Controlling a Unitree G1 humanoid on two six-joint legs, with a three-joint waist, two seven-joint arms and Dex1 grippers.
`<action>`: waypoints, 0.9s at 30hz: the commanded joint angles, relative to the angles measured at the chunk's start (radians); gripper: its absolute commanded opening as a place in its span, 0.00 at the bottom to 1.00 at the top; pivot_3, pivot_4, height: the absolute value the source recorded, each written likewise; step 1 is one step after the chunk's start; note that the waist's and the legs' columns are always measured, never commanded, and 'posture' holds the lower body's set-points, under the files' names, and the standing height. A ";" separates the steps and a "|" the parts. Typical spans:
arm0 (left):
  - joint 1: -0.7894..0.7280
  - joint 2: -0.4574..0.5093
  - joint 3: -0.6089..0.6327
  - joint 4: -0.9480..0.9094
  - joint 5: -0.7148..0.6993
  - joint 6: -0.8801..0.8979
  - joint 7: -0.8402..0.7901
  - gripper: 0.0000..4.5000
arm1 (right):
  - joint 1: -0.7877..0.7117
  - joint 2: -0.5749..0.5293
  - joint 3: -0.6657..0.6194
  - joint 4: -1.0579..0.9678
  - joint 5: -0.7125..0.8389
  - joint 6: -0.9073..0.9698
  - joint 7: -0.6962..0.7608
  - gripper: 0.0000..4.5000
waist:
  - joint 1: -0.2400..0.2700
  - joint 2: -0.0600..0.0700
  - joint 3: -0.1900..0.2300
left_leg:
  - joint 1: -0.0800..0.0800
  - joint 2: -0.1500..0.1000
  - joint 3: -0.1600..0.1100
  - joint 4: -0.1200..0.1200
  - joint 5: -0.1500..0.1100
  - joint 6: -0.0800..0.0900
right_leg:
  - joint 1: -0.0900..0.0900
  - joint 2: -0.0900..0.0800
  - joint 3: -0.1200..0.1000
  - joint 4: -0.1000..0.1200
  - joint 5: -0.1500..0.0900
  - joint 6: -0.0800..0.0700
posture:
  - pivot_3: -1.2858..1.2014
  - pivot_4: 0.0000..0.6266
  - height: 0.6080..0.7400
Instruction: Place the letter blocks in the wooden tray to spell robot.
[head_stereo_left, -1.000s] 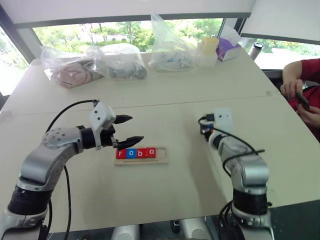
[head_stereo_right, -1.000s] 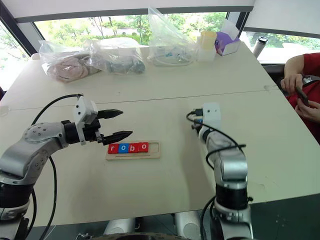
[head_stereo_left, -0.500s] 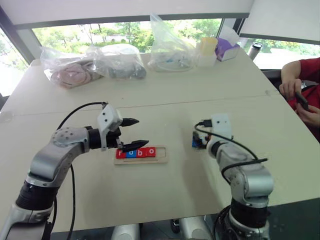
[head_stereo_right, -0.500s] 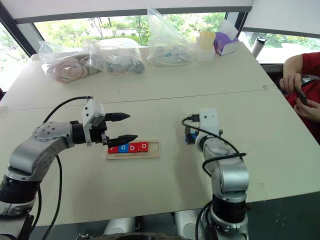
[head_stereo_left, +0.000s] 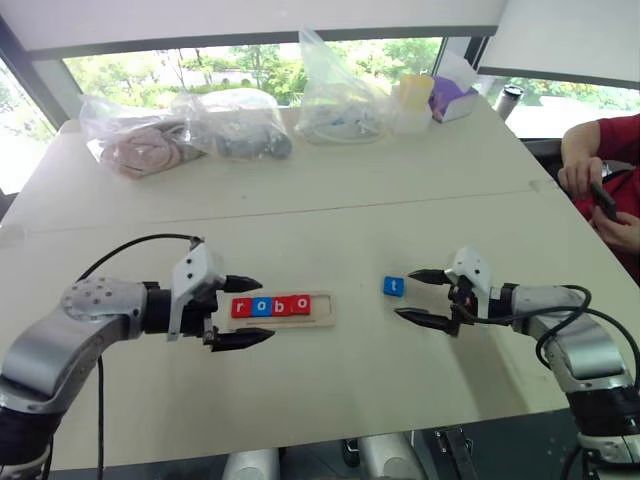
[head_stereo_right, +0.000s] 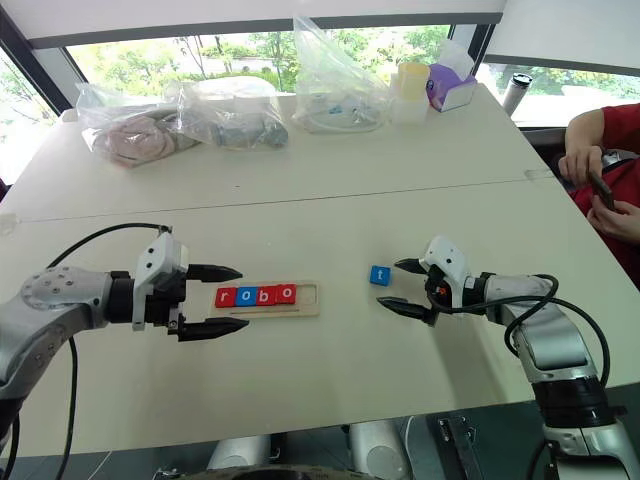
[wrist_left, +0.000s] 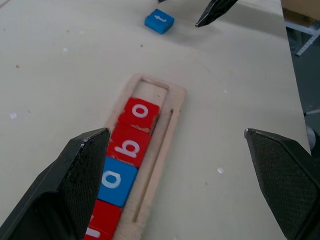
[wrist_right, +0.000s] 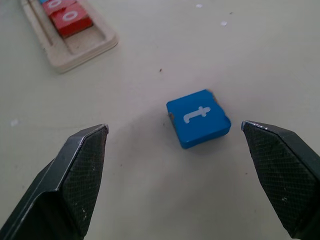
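While both grippers gape empty, the blue t block (head_stereo_left: 394, 286) (flat, square) lies face-up.

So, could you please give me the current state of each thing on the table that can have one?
Wooden tray: four slots filled, reading r, o, b, o; the end slot nearest the blue block is empty.
Blue t block: flat on the table, outside the tray, letter up, not held.
Left gripper: open, holding nothing, at the tray's r end.
Right gripper: open, holding nothing, beside the t block.
Plastic bags: lying at the table's far edge.
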 joint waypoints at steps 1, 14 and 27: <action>0.012 0.012 0.059 -0.036 -0.023 0.010 0.018 1.00 | -0.068 0.014 0.016 0.093 -0.017 -0.106 0.025 0.98 | 0.001 0.000 0.000 | 0.000 0.000 0.000 0.001 0.000 0.000 | 0.000 0.000 0.000 0.000 0.000 0.000 | 0.52 0.24 1.00; 0.056 0.068 0.073 0.017 0.020 -0.026 -0.020 1.00 | -0.133 0.052 0.085 0.263 -0.091 -0.348 0.052 0.35 | 0.000 0.000 0.000 | 0.000 0.000 0.000 0.001 0.000 0.000 | 0.001 0.000 0.000 0.000 0.003 -0.003 | 0.52 0.24 1.00; 0.080 0.121 0.061 0.036 0.072 -0.078 -0.072 1.00 | -0.160 0.156 0.265 -0.202 -0.015 0.025 0.002 0.25 | 0.003 0.001 0.000 | 0.000 0.003 -0.001 0.000 0.000 0.000 | 0.000 0.001 -0.001 0.002 0.002 -0.002 | 0.52 0.24 1.00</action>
